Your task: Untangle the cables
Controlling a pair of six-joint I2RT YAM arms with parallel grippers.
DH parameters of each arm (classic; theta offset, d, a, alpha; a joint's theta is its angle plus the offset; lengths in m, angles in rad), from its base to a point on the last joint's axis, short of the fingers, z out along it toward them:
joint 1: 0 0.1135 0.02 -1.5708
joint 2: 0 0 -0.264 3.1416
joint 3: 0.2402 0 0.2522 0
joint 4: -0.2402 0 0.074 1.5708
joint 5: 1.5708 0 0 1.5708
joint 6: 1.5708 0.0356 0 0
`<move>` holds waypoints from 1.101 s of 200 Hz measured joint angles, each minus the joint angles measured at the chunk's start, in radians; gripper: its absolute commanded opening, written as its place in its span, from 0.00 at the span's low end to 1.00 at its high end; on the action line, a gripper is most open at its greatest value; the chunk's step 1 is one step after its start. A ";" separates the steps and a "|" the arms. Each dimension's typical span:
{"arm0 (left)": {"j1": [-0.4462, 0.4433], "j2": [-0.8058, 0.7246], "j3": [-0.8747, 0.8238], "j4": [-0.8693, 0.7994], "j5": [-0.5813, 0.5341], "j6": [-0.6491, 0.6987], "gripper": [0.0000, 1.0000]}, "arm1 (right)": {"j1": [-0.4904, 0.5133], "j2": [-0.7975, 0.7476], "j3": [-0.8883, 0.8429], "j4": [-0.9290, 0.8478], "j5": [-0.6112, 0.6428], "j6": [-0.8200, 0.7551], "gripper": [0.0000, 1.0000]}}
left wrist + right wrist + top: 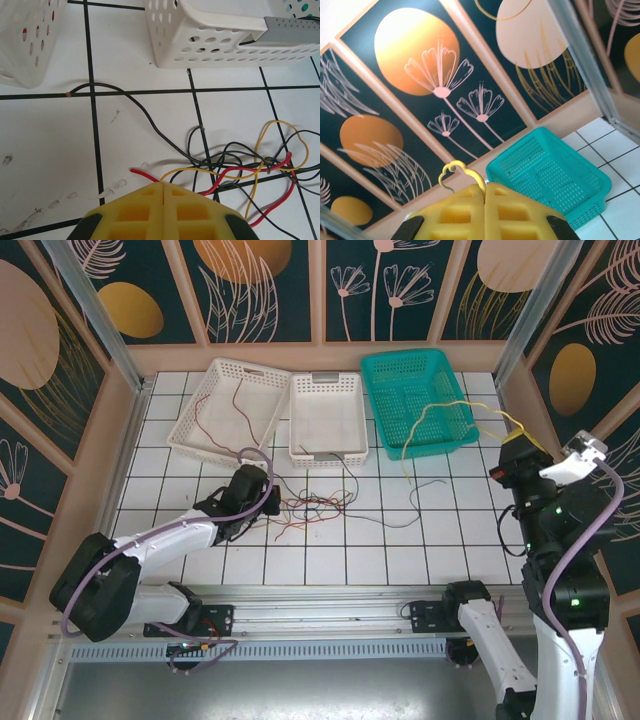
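Tangled cables are lying on the white tiles.
The left gripper is pointing, clenched, at them (red, black and yellow strands); a yellow cable is crossing the teal basket, with the right gripper pinching it.

I work in a robot lab cell, not a home or a shop. My tabletop is a white board ruled in a black grid. It is boxed in by wall panels printed with flowers and orange discs, and these sit in a frame with bare aluminium posts. My left arm and right arm are bolted to a metal rail at the near edge. A camera looks down on it all from above.
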 measured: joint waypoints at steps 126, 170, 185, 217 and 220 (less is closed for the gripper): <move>0.000 -0.188 0.161 -0.129 0.029 0.003 0.42 | 0.002 0.468 0.026 0.233 0.199 -0.033 0.00; 0.000 -0.248 0.076 -0.126 0.056 -0.048 0.52 | 0.002 0.717 0.080 0.318 0.311 -0.033 0.00; 0.000 -0.264 0.058 -0.126 0.060 -0.061 0.55 | 0.002 0.820 0.089 0.348 0.313 -0.033 0.00; 0.000 -0.282 0.040 -0.124 0.058 -0.079 0.59 | 0.002 0.997 0.089 0.359 0.307 -0.025 0.00; 0.000 -0.282 0.039 -0.123 0.058 -0.080 0.59 | 0.002 1.011 0.089 0.359 0.306 -0.024 0.00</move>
